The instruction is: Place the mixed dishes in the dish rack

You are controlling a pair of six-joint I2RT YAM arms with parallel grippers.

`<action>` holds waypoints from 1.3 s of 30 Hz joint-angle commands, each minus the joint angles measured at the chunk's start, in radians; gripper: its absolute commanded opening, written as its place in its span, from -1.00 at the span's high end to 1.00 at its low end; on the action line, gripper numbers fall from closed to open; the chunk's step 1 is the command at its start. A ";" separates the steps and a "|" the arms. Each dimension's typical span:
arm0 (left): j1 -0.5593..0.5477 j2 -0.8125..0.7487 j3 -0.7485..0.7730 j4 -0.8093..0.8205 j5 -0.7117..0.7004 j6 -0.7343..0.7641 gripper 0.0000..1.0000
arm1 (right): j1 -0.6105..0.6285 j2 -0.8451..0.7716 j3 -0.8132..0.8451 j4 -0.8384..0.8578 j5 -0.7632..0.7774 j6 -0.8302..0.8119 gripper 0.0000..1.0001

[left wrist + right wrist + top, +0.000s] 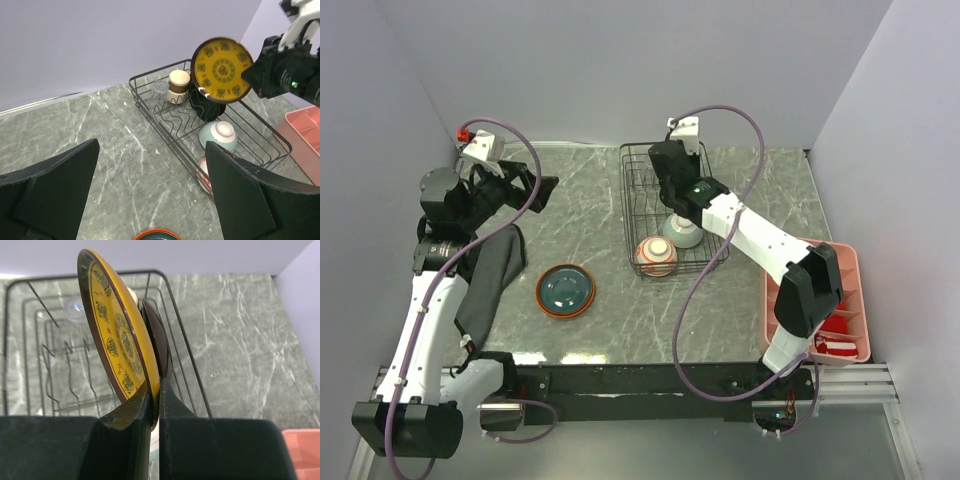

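Above the dish rack (624,200), a yellow plate (222,70) is held up on its edge by the right claw (156,405). The claw is clenched on one part of the rim, with a finger pressed on each face.

The plate is judged to be hard, stiff and shiny, so it may slip, and it could break if it is dropped. It is best held by the thin rim, as it is now.

The plate is round, with a dark brown rim and dark marks set in rings on the yellow.

A small tan cup (178,85), a pale green bowl (218,136) and a red bowl (657,256) are seen inside the rack. A teal plate (565,289) is laid flat on the table (580,200), left of the rack. The left claw (152,150) is spread wide with nothing in it.
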 commanded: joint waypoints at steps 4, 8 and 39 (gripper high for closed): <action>0.011 -0.036 -0.005 0.019 -0.014 0.018 -0.86 | 0.007 0.045 0.055 -0.029 0.064 0.060 1.00; 0.020 -0.042 -0.021 0.001 -0.004 0.026 -0.87 | -0.005 0.077 0.073 -0.046 0.061 0.080 1.00; 0.032 -0.048 -0.106 -0.145 0.025 0.129 -0.96 | -0.028 0.286 0.147 -0.083 0.023 0.112 0.44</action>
